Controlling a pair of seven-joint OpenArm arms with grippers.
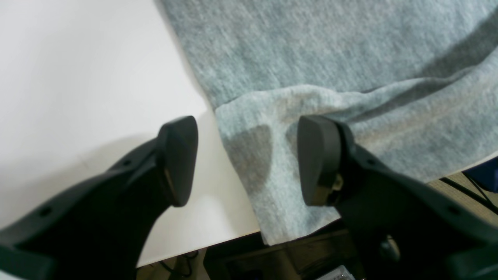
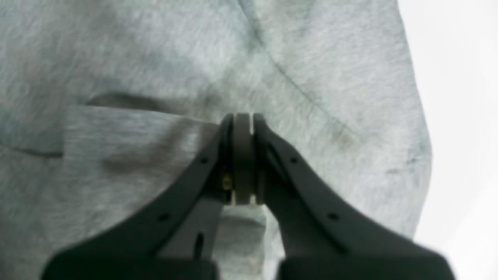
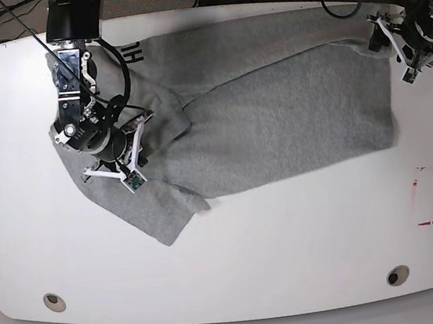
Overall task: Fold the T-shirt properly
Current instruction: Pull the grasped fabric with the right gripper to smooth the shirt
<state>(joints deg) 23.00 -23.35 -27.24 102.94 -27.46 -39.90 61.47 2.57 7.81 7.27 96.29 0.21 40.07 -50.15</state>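
A: Where is the T-shirt?

B: The grey T-shirt lies spread across the far half of the white table. One part is folded over near its left end, and a sleeve points toward the near edge. Black letters show at the far left.

A: And the left gripper?

B: The left gripper is at the far right corner of the table, above the shirt's edge. Its jaws stand wide apart with nothing between them. One finger is over bare table, the other over cloth.

A: The right gripper?

B: The right gripper is over the shirt's left part, jaws clenched together. The view is blurred; it seems to pinch a fold of cloth.
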